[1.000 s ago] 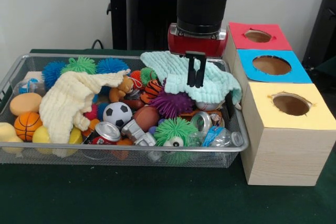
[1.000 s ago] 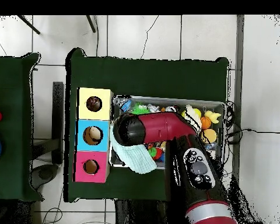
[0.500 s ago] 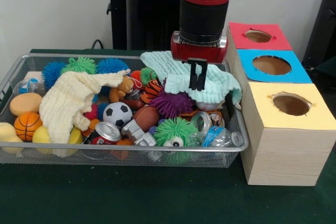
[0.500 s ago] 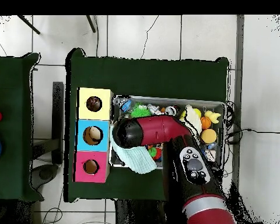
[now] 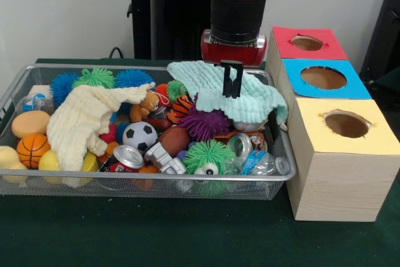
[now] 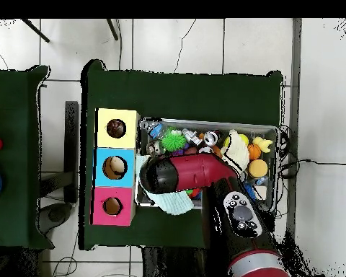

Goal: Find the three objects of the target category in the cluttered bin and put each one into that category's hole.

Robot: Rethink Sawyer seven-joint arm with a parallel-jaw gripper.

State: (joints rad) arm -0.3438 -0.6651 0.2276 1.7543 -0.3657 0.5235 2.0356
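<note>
The silver wire mesh bin (image 5: 144, 178) lies on the green table, heaped with toys, cans and cloths. My gripper (image 5: 232, 95) hangs at the bin's far right, its black fingers (image 5: 227, 82) pressed together, tips just over a mint-green cloth (image 5: 256, 98). Nothing shows between them. Three wooden boxes stand right of the bin: yellow top (image 5: 375, 142), blue top (image 5: 294, 85) and red top (image 5: 284, 42), each with a round hole. In the overhead view the arm's head (image 6: 159, 175) hides the gripper above the mint cloth (image 6: 174, 203).
In the bin lie a cream cloth (image 5: 81, 120), a soccer ball (image 5: 139, 136), a basketball (image 5: 32, 148), a purple spiky ball (image 5: 205, 123), a green spiky ball (image 5: 208, 156), a can (image 5: 124, 157) and a crushed bottle (image 5: 265, 164). The black pedestal (image 5: 169, 23) stands behind.
The gripper dipped toward the mint cloth, then sank a little and drew back toward the bin's far rim. Its fingers stayed together. The cloth has not lifted.
</note>
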